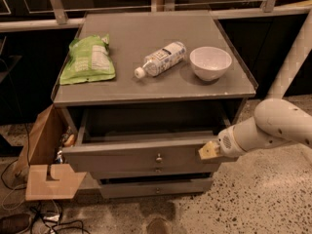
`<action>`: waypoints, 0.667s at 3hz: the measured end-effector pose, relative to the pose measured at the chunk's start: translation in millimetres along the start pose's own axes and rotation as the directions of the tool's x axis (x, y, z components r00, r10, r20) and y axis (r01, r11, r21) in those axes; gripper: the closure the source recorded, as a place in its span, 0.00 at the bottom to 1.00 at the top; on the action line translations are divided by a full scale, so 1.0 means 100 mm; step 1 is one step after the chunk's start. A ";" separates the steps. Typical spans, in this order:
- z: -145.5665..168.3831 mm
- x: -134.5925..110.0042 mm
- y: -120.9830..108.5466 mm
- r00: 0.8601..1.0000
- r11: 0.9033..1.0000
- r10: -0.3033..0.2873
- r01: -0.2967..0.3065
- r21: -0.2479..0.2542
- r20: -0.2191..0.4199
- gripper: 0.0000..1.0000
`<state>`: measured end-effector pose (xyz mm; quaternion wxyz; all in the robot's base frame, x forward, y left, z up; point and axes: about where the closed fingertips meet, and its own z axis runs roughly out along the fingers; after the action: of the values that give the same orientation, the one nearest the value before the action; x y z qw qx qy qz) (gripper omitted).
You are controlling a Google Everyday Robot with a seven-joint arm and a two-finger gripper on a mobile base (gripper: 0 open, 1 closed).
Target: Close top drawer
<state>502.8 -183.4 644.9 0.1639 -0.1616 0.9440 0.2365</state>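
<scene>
The top drawer (pixel 122 156) stands pulled out from the grey cabinet, just under the worktop (pixel 146 35), with its deep dark box open to view from above. Its small round knob (pixel 159 158) sits at the centre of the front panel. The pincer (pixel 210 151) is at the right end of that front panel, its yellowish tip touching or just beside the panel's edge; whether it is wide or narrow I cannot tell. The white arm (pixel 278 126) reaches in from the right. Below the top drawer a second drawer (pixel 146 171) shows only as a thin strip, and the lowest drawer (pixel 156 186) sits further back.

On the worktop a green bag (pixel 87 60) lies at the left, a clear bottle (pixel 161 59) lies on its side in the middle, and a white bowl (pixel 210 62) stands upright at the right, near the bottle's base. Left of the cabinet, a brown board (pixel 41 138) leans against its side, with a notched cardboard piece (pixel 53 180) in front of it. Cables (pixel 29 218) trail over the speckled floor (pixel 263 199).
</scene>
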 end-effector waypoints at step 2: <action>0.11 -0.11 -0.03 1.000 1.000 -0.002 0.003 -0.020 0.023 1.00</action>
<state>516.3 -178.2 638.7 0.1735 -0.1617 0.9393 0.2477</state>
